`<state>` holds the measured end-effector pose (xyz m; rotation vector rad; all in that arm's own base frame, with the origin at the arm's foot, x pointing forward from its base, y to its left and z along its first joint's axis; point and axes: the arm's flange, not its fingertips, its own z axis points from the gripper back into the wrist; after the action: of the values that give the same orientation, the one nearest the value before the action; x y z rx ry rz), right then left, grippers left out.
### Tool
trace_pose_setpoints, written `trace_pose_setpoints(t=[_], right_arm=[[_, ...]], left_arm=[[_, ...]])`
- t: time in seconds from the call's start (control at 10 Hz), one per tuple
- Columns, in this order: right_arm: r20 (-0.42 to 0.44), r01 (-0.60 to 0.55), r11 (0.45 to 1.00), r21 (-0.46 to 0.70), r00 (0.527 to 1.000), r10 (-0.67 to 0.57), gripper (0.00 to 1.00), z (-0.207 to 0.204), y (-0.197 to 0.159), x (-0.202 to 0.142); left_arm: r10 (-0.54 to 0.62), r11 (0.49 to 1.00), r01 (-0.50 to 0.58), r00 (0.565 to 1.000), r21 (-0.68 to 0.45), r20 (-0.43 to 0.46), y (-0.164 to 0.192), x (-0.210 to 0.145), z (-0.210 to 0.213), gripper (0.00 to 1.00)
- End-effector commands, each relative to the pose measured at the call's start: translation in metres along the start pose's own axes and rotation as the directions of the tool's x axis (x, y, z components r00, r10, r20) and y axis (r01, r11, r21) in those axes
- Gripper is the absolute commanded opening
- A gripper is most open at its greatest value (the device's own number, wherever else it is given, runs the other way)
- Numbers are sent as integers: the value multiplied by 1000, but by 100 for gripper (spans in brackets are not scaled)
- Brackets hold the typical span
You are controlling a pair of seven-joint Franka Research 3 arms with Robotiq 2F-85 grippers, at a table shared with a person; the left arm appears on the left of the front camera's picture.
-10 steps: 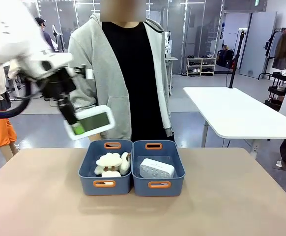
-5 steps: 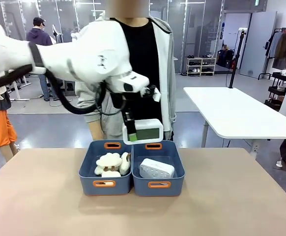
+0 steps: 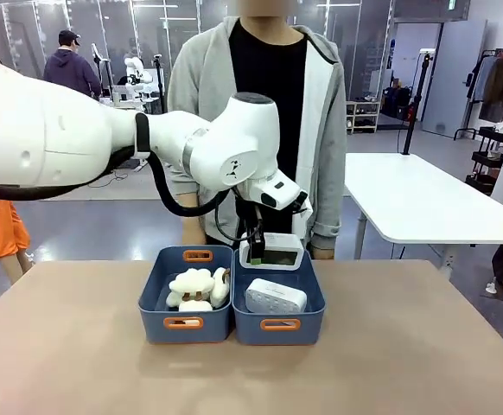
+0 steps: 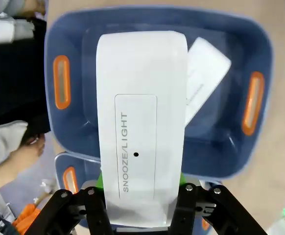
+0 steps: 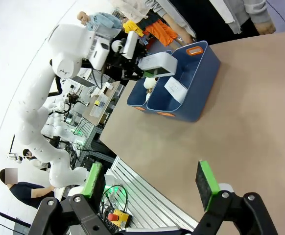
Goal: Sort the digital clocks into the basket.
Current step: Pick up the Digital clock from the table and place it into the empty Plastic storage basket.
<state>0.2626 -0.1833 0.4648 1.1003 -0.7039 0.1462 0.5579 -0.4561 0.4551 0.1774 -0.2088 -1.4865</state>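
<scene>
- One white rounded-rectangle plastic clock with a dotted front (image 3: 276,296) is already seen lying inside the right-hand blue rectangular plastic basket with orange-rimmed slots (image 3: 279,326), toward its near wall.
- The second white plastic clock with a grey screen face (image 3: 272,252) is held just above the far end of that same basket, pinched by one end between the green pads of the left gripper (image 3: 257,253); in the left wrist view the clock (image 4: 141,122), its top marked SNOOZE/LIGHT, is shown hanging directly over the basket's interior (image 4: 250,142).
- The task is judged nearly complete: only the lowering and release of this second clock appear to be left.
- Cream fluffy plush toys (image 3: 194,288) are kept apart in the twin blue tub (image 3: 185,324) at the left.
- The right gripper (image 5: 150,183) is seen with its jaws spread and empty, well away from the baskets, near the table's edge.
- Compared with a second ago, the left arm has been swung from the far left corner of the table to the middle, and the clock has been brought down from chest height to the basket's rim.
</scene>
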Motion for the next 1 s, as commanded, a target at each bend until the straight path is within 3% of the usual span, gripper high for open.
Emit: trace_pose_setpoints(t=[0.0, 0.5, 0.6, 0.9], right_arm=[[1, -6, 1000, 7, 1000, 6, 95, 1, 0, 2], [1, -6, 1000, 7, 1000, 6, 95, 1, 0, 2], [1, -6, 1000, 7, 1000, 6, 95, 1, 0, 2], [1, -6, 1000, 7, 1000, 6, 95, 1, 0, 2]], left_arm=[[66, 998, -66, 997, -6, -34, 16, 8, -10, 0], [77, 996, -80, 994, -29, -84, 16, -4, -23, 0], [78, 996, -81, 993, -29, -88, 15, -4, -24, 60], [85, 996, -87, 993, -30, -82, 14, -4, -18, 75]])
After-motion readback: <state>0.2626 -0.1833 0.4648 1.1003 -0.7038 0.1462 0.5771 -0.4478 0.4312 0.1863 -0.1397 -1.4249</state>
